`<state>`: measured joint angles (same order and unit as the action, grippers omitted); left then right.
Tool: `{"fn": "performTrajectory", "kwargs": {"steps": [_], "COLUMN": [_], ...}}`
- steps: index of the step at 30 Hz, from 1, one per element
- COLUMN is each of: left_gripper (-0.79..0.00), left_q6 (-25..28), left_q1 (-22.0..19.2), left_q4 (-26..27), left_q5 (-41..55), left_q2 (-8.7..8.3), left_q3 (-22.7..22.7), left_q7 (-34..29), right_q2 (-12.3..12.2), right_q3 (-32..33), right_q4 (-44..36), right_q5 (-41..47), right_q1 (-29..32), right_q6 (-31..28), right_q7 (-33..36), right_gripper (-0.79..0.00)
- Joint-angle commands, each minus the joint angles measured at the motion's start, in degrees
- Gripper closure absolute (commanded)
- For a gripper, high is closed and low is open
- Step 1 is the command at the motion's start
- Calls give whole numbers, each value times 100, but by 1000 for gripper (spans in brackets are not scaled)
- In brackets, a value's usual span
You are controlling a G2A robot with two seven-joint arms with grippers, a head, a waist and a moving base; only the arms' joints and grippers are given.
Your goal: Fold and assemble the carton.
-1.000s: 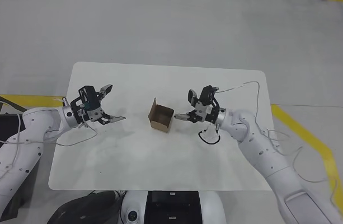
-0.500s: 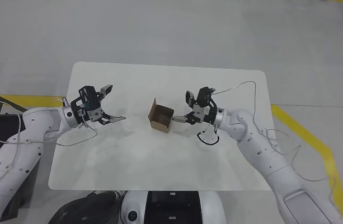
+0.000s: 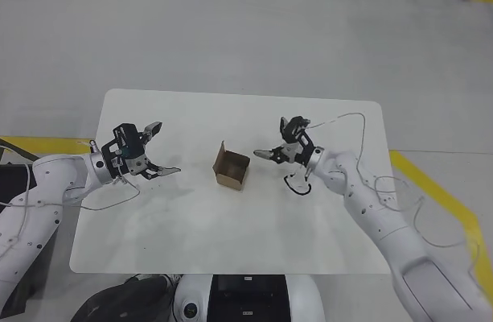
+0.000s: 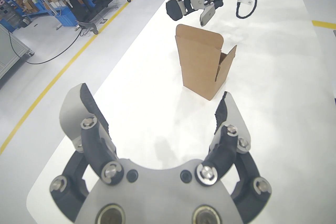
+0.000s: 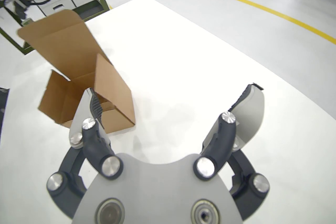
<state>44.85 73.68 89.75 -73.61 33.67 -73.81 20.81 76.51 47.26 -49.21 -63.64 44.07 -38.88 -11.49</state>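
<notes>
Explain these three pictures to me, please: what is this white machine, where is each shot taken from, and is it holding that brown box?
This is a robot with two white arms, each ending in a two-fingered claw called a gripper. One picture looks down from a camera above the arms onto a white table. The other two come from small cameras on the wrists, so each shows its own claw up close: the left gripper and the right gripper. In the middle of the table stands a small brown carton, upright, with its top flaps open. Both grippers are open and hold nothing. The left one is well away from the carton, while the right one is close beside it. The job is to fold and assemble that carton.
</notes>
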Motion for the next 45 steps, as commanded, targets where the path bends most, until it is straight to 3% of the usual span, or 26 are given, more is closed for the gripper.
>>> {"fn": "performTrajectory", "kwargs": {"steps": [1, 7, 12, 26, 36, 41, 45], "left_gripper": [-785, -785, -785, -785, -785, -785, -785], "left_q6": [0, 0, 0, 0, 0, 0, 0], "left_q1": [0, 0, 0, 0, 0, 0, 0], "left_q4": [0, 0, 0, 0, 0, 0, 0], "left_q5": [0, 0, 0, 0, 0, 0, 0], "left_q2": [0, 0, 0, 0, 0, 0, 0], "left_q3": [0, 0, 0, 0, 0, 0, 0], "left_q7": [0, 0, 0, 0, 0, 0, 0], "right_q2": [73, 315, 450, 422, 129, -111, -255], "right_q3": [-99, -399, -639, -907, -622, -146, 191], "right_q4": [203, 679, 978, 1126, 208, -586, -1359], "right_q5": [-68, -136, -366, -1332, -1770, -1709, -1427], "right_q1": [-127, -388, -497, -123, 471, 777, 1090], "right_q6": [212, 618, 385, -80, 11, -9, -178], "right_q7": [61, 182, -24, -1193, -1617, -1132, -329], "right_gripper": [-785, -785, -785, -785, -785, -785, -785]}}
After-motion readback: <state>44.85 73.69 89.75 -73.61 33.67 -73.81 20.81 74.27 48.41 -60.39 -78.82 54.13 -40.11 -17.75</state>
